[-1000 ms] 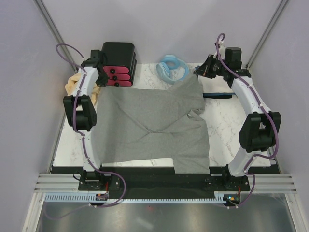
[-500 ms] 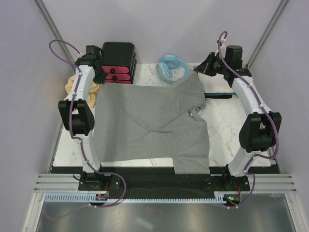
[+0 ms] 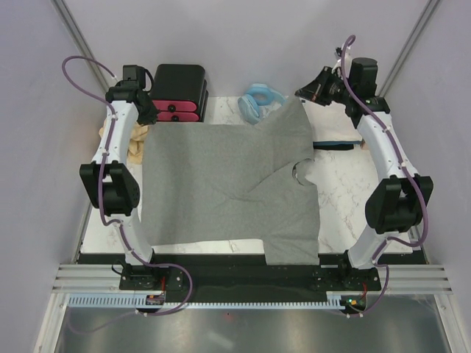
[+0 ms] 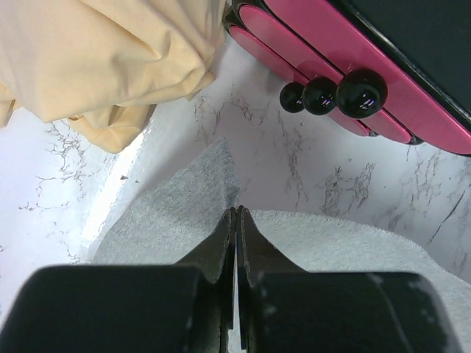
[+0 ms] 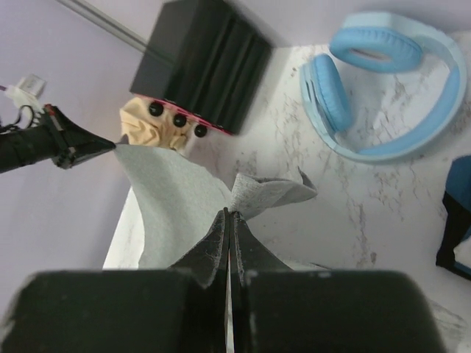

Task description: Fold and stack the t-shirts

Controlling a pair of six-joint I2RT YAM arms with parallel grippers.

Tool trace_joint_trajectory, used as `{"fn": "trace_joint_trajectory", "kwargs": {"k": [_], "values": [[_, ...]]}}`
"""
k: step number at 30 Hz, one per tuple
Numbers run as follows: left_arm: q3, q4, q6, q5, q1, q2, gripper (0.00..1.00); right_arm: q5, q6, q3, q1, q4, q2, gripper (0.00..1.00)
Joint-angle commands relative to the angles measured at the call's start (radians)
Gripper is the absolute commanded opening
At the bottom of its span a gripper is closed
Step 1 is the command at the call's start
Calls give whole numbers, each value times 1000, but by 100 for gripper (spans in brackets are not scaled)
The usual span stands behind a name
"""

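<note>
Top external view: one grey t-shirt [image 3: 228, 184] spread across table [image 3: 346, 198], near hem overhanging. Left gripper [image 4: 237, 213] and right gripper [image 5: 229, 213] each pinch a far corner. Beyond: one bunched tan t-shirt [image 4: 96, 59]; one box [image 3: 180, 79], three drawers [image 4: 412, 81] closed, contents unseen.

A white marble-patterned table [image 3: 346, 198] fills the middle of the top view, closed in by plain pale lilac walls [image 3: 250, 37]. Slim metal posts run up the upper left [image 3: 77, 33] and upper right [image 3: 412, 44] corners. Along the lower edge, a silver metal rail [image 3: 250, 278] crosses the frame, with a dull grey, faintly shiny floor [image 3: 243, 331] below it. The light is soft and even.
</note>
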Motion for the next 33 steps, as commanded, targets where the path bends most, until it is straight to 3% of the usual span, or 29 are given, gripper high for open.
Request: {"fn": "trace_joint_trajectory", "kwargs": {"k": [1, 11, 21, 33], "values": [[13, 19, 38, 47, -1, -49, 2, -58, 38, 128, 8, 47, -7, 0], [-19, 23, 52, 71, -1, -79, 2, -66, 24, 119, 22, -26, -8, 0], [-72, 25, 84, 11, -1, -142, 2, 84, -155, -79, 25, -162, -128, 0], [-252, 28, 150, 51, -45, -218, 2, 112, -186, -257, 46, -227, -284, 0]]}}
